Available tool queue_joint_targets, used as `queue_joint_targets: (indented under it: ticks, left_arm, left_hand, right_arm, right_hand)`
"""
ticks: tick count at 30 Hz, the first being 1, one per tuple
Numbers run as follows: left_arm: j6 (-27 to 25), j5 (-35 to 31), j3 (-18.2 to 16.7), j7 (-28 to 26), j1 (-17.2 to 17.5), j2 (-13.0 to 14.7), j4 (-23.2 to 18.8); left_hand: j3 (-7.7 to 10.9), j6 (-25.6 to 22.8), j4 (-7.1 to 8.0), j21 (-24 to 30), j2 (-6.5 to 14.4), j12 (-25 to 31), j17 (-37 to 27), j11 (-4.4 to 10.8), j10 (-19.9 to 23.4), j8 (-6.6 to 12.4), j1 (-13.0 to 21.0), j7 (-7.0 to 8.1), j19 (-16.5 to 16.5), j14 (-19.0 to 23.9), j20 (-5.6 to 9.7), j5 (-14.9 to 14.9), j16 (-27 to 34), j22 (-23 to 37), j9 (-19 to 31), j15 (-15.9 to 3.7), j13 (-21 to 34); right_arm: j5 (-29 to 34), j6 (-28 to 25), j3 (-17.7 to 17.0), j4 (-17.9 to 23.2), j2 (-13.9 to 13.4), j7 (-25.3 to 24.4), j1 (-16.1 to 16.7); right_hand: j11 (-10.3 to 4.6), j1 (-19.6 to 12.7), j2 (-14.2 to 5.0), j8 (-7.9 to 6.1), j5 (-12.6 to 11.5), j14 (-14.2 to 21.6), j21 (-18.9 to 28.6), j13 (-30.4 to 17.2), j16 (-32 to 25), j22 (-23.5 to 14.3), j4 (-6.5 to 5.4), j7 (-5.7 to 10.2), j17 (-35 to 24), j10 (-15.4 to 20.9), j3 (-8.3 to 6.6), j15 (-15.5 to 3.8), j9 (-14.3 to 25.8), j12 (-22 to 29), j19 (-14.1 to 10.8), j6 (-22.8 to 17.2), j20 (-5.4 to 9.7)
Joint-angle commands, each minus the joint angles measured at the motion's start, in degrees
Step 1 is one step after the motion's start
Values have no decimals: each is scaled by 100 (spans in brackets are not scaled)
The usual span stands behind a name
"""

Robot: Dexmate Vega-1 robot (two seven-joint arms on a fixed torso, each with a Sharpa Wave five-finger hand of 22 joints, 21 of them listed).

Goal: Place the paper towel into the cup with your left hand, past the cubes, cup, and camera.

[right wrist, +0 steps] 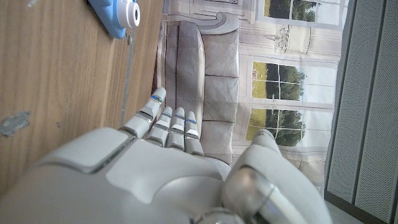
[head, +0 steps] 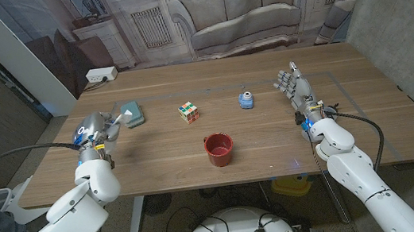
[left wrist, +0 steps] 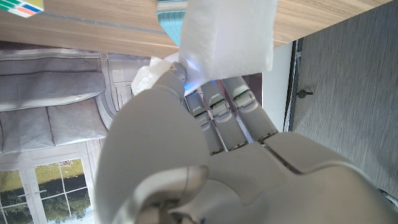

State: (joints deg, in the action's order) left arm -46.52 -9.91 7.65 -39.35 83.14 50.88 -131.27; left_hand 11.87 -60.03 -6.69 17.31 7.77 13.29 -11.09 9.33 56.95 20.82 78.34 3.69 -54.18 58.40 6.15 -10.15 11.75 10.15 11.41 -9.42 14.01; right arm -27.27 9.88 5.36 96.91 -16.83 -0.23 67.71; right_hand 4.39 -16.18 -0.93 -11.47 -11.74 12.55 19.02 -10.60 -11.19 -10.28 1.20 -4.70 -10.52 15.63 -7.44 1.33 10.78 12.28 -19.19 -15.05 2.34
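White paper towel [left wrist: 229, 34] is pinched at the left hand's [head: 97, 130] fingertips; right hand [head: 296, 88] stands open, empty.

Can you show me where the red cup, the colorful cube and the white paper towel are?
red cup [head: 218, 149], head view, on its front wall.
colorful cube [head: 188, 112], head view, on its top face.
paper towel [left wrist: 230, 31], left wrist view, on its flat white front.

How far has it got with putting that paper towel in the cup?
The pick-up looks done: the left hand holds the paper towel above the table's left side, near a teal pack. The carry is in hand. Left to do: move it over the red cup, which looks empty, and drop it in. The right hand waits open.
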Motion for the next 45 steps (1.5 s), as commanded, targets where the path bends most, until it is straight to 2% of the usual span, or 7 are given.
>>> queue_joint_targets:
  ticks: [1,7,18,30,45]
  left_arm:
    - [468,51,-138,103,-52,49,202]
    - [1165,106,-303,167,48,120,373]
    - [1749,41,-378,318,77,164,542]
    - [2500,41,-187,542,-261,141,909]
    - [3018,73,-48,982,-563,311,1085]
  left_hand:
    - [38,-19,9,-36,18,-12,-27,34,24,40,-55,38,33,4,18,1,-4,15,16,-326,18]
    - [52,-2,11,-44,19,-19,-30,55,36,34,-59,41,38,0,30,1,-10,17,16,-336,36]
    - [70,-21,6,-75,7,-50,-32,58,-1,42,-58,27,95,-57,28,-1,-36,19,15,-332,61]
    - [92,-46,7,-91,5,-72,-40,90,4,51,-60,33,111,-93,46,-6,-41,22,10,-339,70]
    - [84,-216,13,-95,-62,-104,-32,113,69,102,-103,102,81,-48,99,-12,-30,20,-9,-354,26]
  right_arm:
    - [38,22,8,102,16,-58,73]
    - [41,-7,13,134,19,-80,93]
    - [65,13,49,127,47,-90,83]
    - [76,110,28,166,82,-121,165]
    - [29,258,9,110,146,-82,200]
  right_hand:
    - [32,-29,-15,14,14,17,-6,-12,24,-6,4,-37,-21,29,17,8,27,-4,-28,-33,192]
    - [32,-32,-17,13,14,17,-19,-12,25,-7,7,-36,-20,28,20,2,27,-5,-31,-34,189]
    - [25,-34,-22,15,14,13,-37,-12,27,-7,11,-34,-21,22,24,10,27,-8,-39,-29,190]
    - [28,-35,-26,16,14,13,-59,-13,27,-8,16,-38,-21,29,30,8,26,-5,-47,-27,190]
    - [26,-39,-33,13,15,18,-83,-13,25,-9,22,-43,-21,31,36,1,26,-5,-61,-34,188]
